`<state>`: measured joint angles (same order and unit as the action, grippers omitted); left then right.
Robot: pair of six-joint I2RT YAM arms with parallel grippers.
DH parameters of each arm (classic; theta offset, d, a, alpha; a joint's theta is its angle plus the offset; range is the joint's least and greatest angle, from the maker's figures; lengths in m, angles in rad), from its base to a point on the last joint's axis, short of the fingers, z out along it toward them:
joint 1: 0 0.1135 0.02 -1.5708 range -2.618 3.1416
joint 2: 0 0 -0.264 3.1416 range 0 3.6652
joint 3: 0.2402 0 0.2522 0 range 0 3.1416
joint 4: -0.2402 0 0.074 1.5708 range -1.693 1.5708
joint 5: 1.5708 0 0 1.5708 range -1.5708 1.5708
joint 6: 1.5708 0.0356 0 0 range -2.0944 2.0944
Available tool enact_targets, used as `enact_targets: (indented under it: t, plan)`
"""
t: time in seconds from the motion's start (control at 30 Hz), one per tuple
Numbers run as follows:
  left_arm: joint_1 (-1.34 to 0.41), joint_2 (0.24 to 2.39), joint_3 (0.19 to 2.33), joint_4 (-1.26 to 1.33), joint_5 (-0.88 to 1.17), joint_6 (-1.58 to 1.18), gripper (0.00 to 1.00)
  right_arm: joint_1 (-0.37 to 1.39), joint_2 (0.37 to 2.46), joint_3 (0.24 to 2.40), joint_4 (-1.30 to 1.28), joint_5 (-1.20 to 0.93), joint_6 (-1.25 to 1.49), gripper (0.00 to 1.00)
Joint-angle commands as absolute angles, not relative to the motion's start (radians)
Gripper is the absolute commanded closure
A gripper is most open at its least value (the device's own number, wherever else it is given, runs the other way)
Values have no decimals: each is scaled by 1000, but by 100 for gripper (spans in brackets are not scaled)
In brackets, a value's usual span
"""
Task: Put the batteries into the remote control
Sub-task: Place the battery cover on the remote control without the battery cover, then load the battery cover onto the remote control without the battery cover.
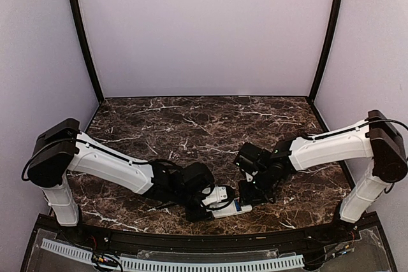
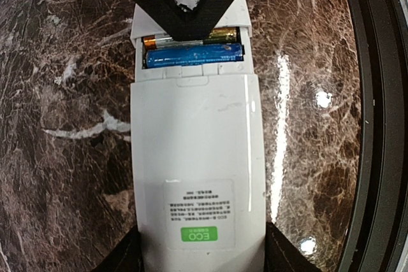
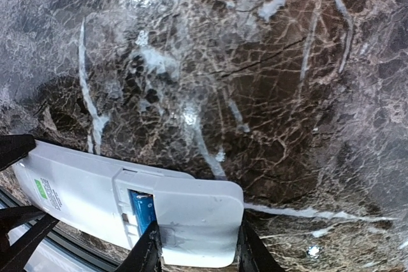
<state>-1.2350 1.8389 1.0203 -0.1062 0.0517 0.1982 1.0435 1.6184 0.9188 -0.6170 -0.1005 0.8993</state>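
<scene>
Left claw (image 2: 203, 256): closed on the remote control (image 2: 194, 157), with one finger against each long side at the end that carries the green label (image 2: 199, 234). I judge this grip is there so that the handset cannot slide while the other arm works at the far end.
Right claw (image 3: 199, 227): at the opposite end of the remote control, above the battery bay (image 2: 191, 46). Its own view shows two fingers (image 3: 150, 246) apart with white plastic between them. The left wrist view shows them as a dark V that narrows to a point at the bay. It stands about a third open; I cannot tell whether it pinches anything.
Batteries (image 2: 194, 55): both lie inside the bay, side by side across the remote control. The blue one is nearer the label. A gold-orange one (image 2: 223, 34) sits beyond it, partly under the V.
Remote control: flat on the counter (image 2: 64, 125), back side up, so the bay faces the claws.
Step, as I judge: the batteries look seated or nearly seated, and the right claw is probably sliding the battery cover.
Left wrist view alone: it shows both batteries, the label and the uncovered bay.
Right wrist view alone: it shows only a thin blue strip of one battery, but much bare counter beyond the remote control.
Top view alone: both arms lean inward and meet at the remote control. The batteries are too small there to read.
</scene>
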Motion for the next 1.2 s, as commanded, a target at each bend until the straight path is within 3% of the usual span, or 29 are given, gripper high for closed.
enact_targets:
  t: [0.0,0.7,0.83,0.97,1.17]
  plan:
    - [-1233,1877,1019,-124,50,202,44,1065,1658,948,-593,-102,904,64]
    - [-1233,1882,1019,-128,54,213,43,1061,1540,969,-601,-128,849,26]
    - [-1233,1881,1017,-127,59,213,41,1042,1486,953,-625,-128,847,24]
    - [-1233,1881,1017,-128,61,212,40,1010,1416,897,-629,-118,858,30]
    - [-1233,1873,1010,-120,66,206,38,906,1313,719,-440,-219,883,62]
